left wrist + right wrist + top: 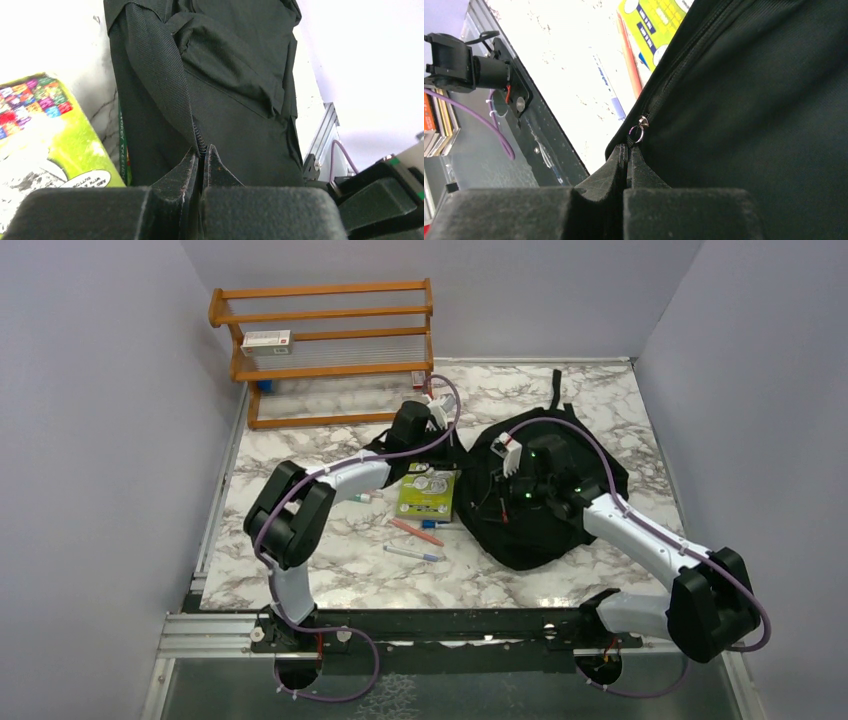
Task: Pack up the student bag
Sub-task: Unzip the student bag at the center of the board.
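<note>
Left tool point(202, 152) and right tool point(628, 150) each pinch the student bag point(530, 540) (jaws fully closed on fabric)

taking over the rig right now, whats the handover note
Left pincer: shut on the bag at its zip edge.
Right pincer: shut on the bag by the zip ring.
Book and pens lie left of the bag, outside it.
Done: both grips on the bag.
To do: open it, load book and pens, zip shut.
</note>
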